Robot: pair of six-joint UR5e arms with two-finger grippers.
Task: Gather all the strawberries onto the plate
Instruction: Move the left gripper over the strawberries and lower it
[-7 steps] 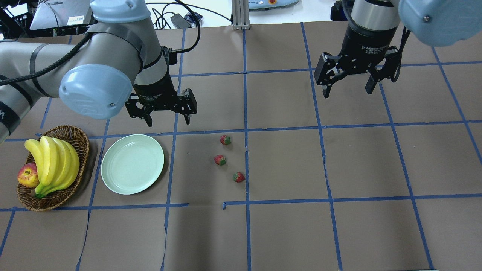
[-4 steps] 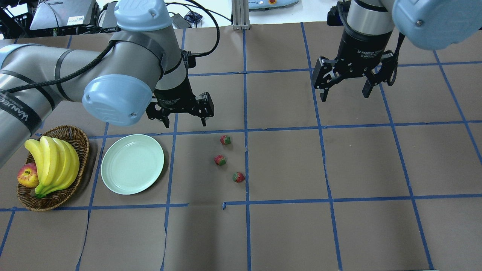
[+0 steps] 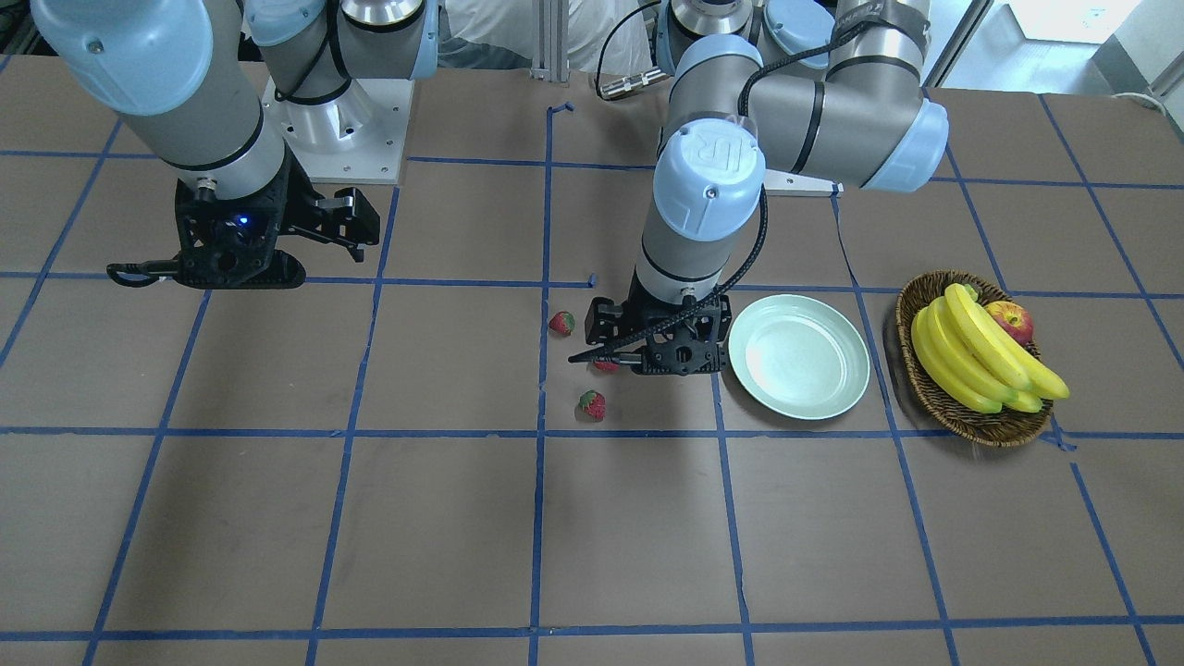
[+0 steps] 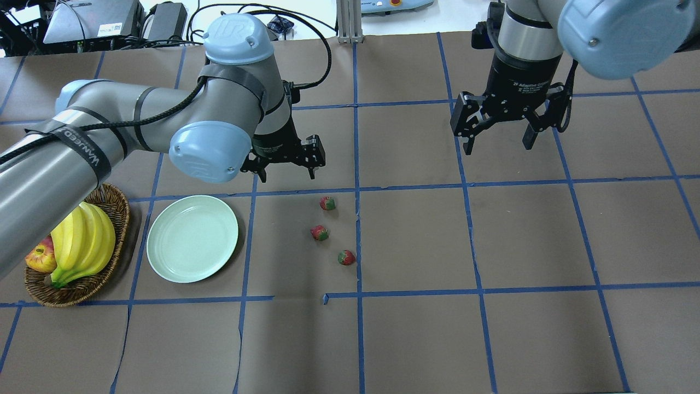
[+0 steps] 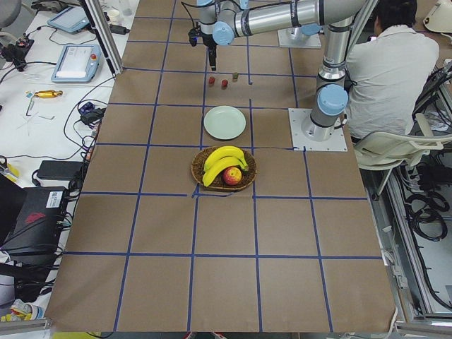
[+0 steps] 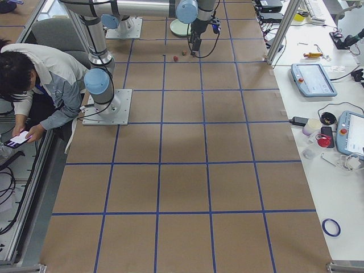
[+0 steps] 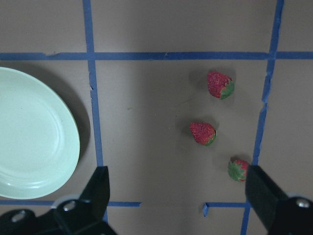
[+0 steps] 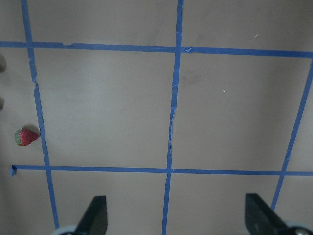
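Left gripper (image 4: 287,176), jaws spread and grasping nothing, hangs just short of three red strawberries (image 4: 320,233) on the brown-papered bench (image 4: 415,339) near the round mint-green plate (image 4: 192,238); none is in it. I fear a finger could knock one rolling. Farther off, the brown wicker basket (image 4: 117,208) holds yellow bananas (image 4: 82,241) and a red-yellow apple (image 4: 39,258); right gripper (image 4: 499,148), likewise spread, hovers well apart.

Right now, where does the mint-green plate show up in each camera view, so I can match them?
Front-facing: the plate is right of centre.
Overhead: lower left.
Exterior left: upper middle.
Exterior right: at the top edge, partly hidden.
Left wrist: at the left edge, cut off.
Right wrist: not in it.
Shared landmark: the row of strawberries on the table beside the plate.
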